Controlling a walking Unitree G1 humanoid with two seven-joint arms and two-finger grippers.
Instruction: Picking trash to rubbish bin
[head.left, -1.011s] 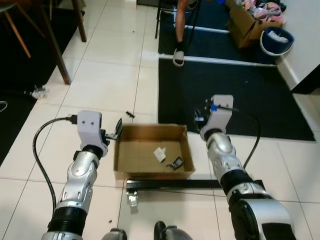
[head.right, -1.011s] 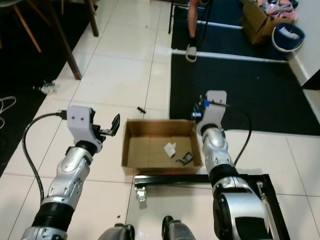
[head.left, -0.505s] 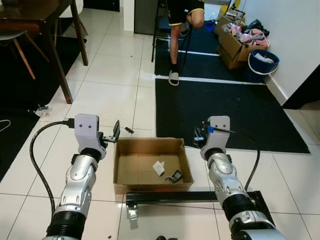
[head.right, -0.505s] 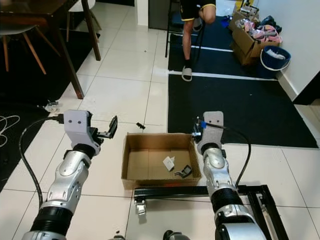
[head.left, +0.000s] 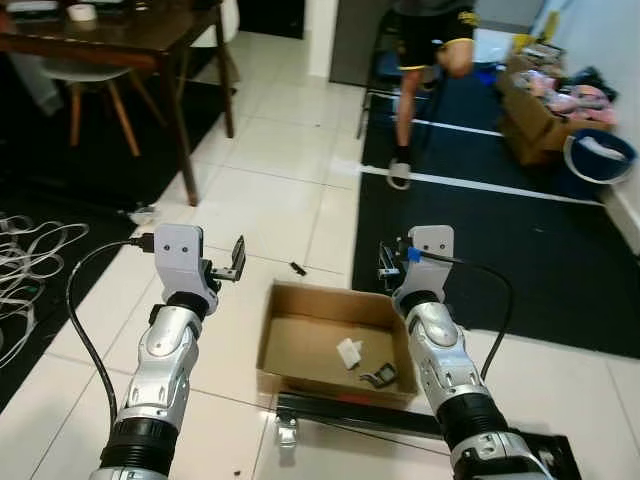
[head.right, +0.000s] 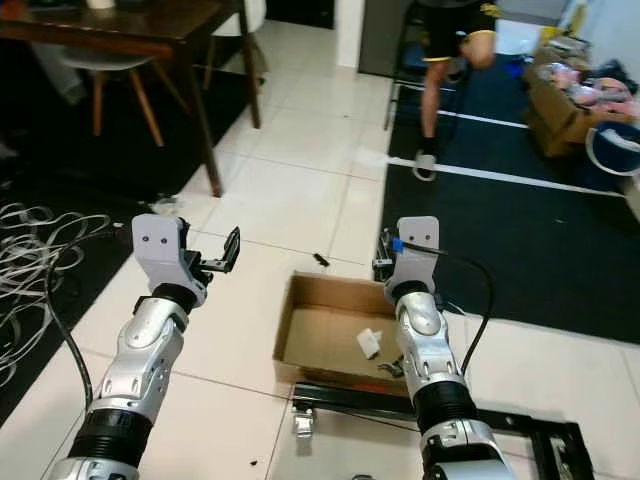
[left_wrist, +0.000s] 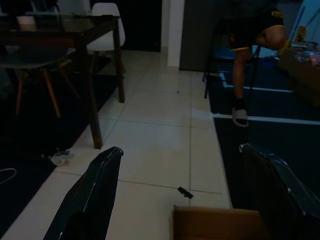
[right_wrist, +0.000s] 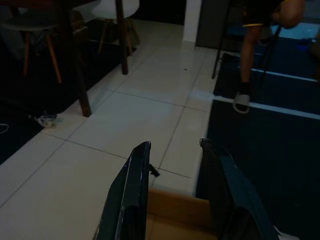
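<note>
Both end effectors hovering empty: left end effector (head.left: 236, 262) spread wide, right end effector (right_wrist: 175, 190) narrower, over cardboard box (head.left: 305, 345) w/ white scrap (head.left: 349, 352); black trash bit (head.left: 298, 268) lying on floor beyond box.

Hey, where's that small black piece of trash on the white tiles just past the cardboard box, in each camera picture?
Left eye view: black scrap, beyond the box's far left corner.
Right eye view: same spot.
Left wrist view: on the tile above the box edge.
Right wrist view: beside one finger of the right end effector.
Shared landmark: cardboard box.
</note>
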